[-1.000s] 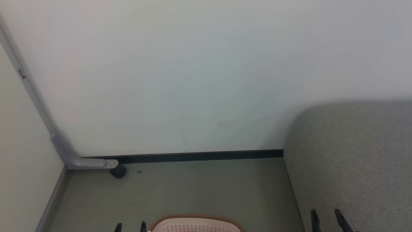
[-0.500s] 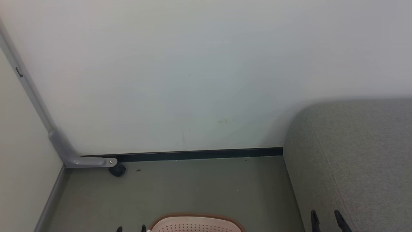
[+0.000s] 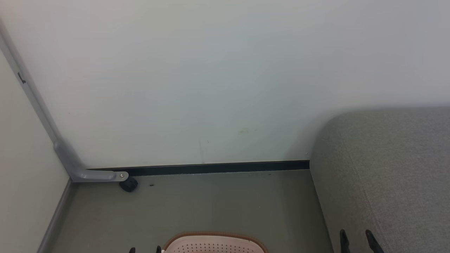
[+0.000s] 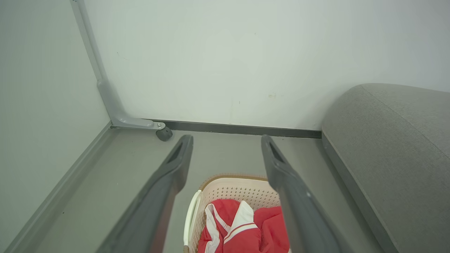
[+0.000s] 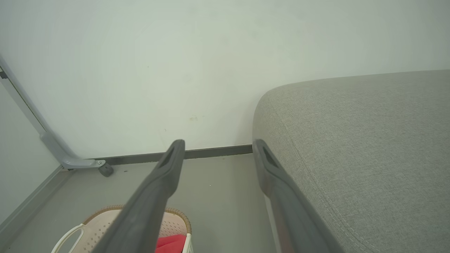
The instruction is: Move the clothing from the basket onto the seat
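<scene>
The cream perforated basket (image 3: pixel 214 244) with a brown rim stands on the floor at the bottom edge of the head view. Red-and-white clothing (image 4: pixel 242 230) lies bunched inside the basket (image 4: pixel 232 188) in the left wrist view. My left gripper (image 4: pixel 226 140) hangs open above the basket with nothing between its fingers; its tips (image 3: pixel 145 250) show just left of the basket. The grey seat (image 3: pixel 390 168) fills the right side. My right gripper (image 3: pixel 355 234) is open and empty over the seat's (image 5: pixel 351 140) left edge. A red patch of clothing (image 5: pixel 171 243) shows low in the right wrist view.
A pale wall (image 3: pixel 211 77) with a dark skirting (image 3: pixel 218 169) closes the far side. A grey metal bracket with a small black caster (image 3: pixel 128 184) sits in the left corner. Bare floor (image 3: pixel 218 203) lies between the basket and the wall.
The head view has shifted slightly downward, so the wall base and basket sit a little higher. Both grippers stay open and hardly move.
</scene>
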{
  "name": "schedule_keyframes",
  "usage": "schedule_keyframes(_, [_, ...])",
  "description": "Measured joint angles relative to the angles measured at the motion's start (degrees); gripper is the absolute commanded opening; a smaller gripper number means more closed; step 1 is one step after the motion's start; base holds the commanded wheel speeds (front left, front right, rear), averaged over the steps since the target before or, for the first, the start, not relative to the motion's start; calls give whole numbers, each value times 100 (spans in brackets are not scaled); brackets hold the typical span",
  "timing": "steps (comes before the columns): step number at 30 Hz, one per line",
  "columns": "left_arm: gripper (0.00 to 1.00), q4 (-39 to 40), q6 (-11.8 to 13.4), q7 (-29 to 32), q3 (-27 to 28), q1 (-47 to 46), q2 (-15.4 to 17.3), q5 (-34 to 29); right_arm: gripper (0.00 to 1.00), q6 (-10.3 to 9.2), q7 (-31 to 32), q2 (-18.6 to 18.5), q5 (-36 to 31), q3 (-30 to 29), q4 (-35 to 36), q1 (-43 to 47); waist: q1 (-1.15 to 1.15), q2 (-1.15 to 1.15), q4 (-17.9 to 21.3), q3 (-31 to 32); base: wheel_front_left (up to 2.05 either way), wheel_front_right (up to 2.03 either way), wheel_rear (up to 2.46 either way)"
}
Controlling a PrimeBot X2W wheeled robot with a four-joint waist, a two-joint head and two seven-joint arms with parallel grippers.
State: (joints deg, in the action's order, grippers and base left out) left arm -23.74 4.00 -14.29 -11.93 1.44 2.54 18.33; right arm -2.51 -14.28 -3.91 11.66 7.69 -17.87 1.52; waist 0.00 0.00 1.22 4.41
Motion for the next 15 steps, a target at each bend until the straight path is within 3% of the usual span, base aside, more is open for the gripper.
schedule_keyframes(15, [100, -30, 1, 0, 5, -13, 0, -10, 100, 10, 0, 22, 0, -19, -94, -16, 0, 0, 15, 0, 0, 0, 0])
